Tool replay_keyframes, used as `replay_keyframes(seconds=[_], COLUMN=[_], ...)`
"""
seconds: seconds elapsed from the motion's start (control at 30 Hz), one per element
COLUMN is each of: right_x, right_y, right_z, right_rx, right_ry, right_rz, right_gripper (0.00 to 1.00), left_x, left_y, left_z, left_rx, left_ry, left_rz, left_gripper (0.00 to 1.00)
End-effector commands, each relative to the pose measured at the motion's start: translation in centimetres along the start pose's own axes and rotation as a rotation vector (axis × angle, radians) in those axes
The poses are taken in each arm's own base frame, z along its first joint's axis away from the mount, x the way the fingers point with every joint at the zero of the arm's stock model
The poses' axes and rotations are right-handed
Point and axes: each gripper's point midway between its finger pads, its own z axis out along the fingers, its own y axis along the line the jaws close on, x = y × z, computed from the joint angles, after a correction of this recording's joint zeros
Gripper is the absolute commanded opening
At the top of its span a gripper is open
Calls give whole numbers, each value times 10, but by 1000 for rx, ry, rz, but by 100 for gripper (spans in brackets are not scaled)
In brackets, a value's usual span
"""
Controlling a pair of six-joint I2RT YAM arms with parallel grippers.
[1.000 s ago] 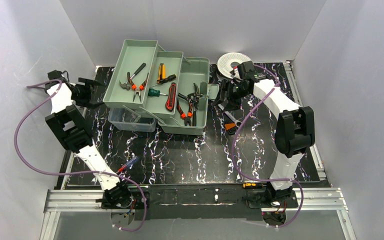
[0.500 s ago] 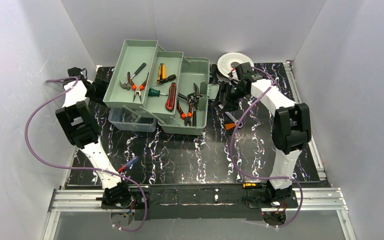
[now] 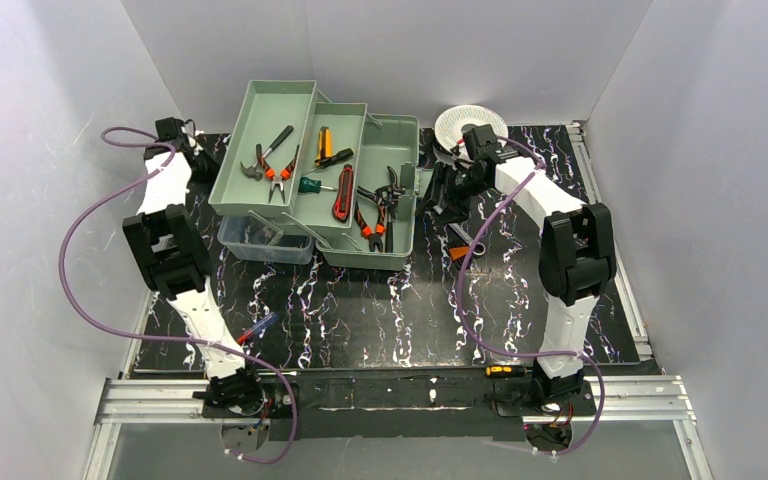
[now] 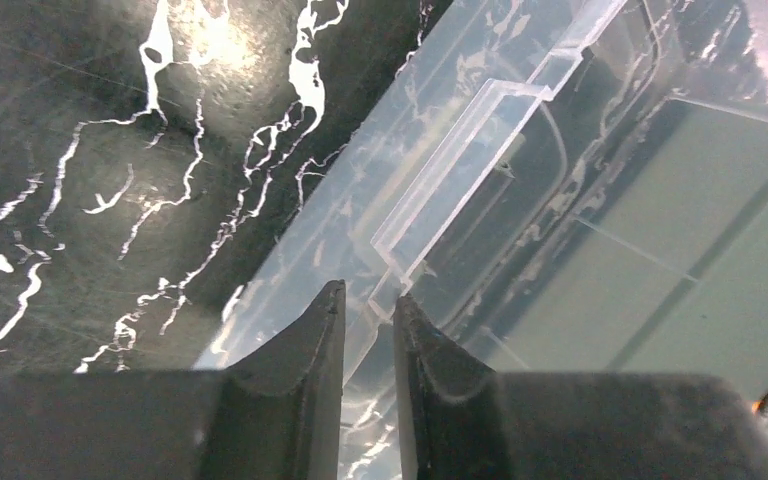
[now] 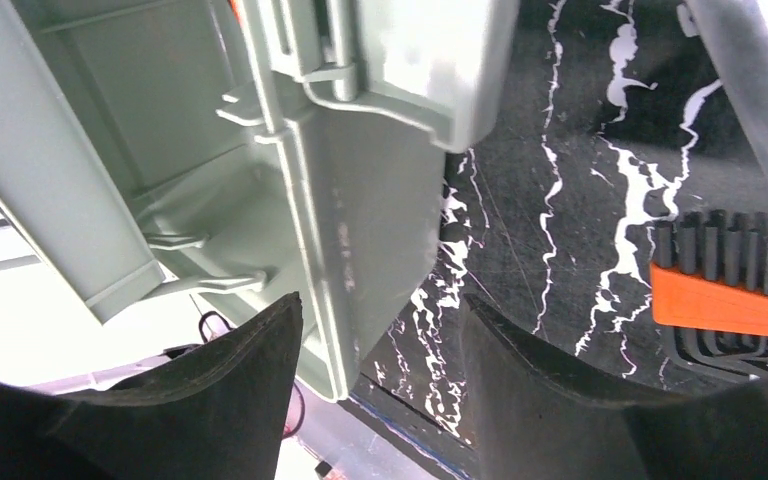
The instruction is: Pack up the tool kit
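My left claw (image 4: pixel 365 292) swung in and pinched the clear lid (image 4: pixel 460 170); my right claw (image 5: pixel 380 305) is wide around the toolbox (image 5: pixel 360 220) end. Closing looks next.

1. The toolbox (image 3: pixel 401 140) sits at the back middle of the table (image 3: pixel 360 320), with its trays (image 3: pixel 282 100) stepped out to its left.
2. The lid (image 3: pixel 260 243) lies under the trays, at their front.
3. Pliers (image 3: pixel 278 165) lie in the leftmost tray, and a knife (image 3: pixel 341 195) lies in the next.
4. The spool (image 3: pixel 457 122) lies behind and to the right of the toolbox.
5. The left claw (image 4: pixel 365 295) is at the left end, with the lid's edge between its fingers. The right claw (image 5: pixel 380 300) straddles the toolbox's right wall.
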Motion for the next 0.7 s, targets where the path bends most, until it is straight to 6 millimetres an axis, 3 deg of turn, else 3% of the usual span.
replay_keyframes(seconds=[0.0, 0.07, 0.33, 0.5, 0.67], right_x=[-9, -9, -6, -3, -1], right_y=[39, 36, 24, 20, 16], right_z=[-22, -22, -23, -29, -33], right_rx=[-72, -49, 32, 52, 69], right_ry=[-62, -64, -95, -115, -135], right_rz=[-50, -54, -77, -96, -89], right_gripper=[65, 65, 65, 65, 65], left_x=[15, 20, 22, 25, 11], left_y=[-9, -4, 6, -5, -22], left_z=[-24, -29, -46, -67, -96], left_rx=[-69, -134, -179, -119, -107], left_ry=[-96, -132, -259, -306, -380], left_rz=[108, 182, 359, 440, 453], left_gripper=[7, 0, 0, 0, 0])
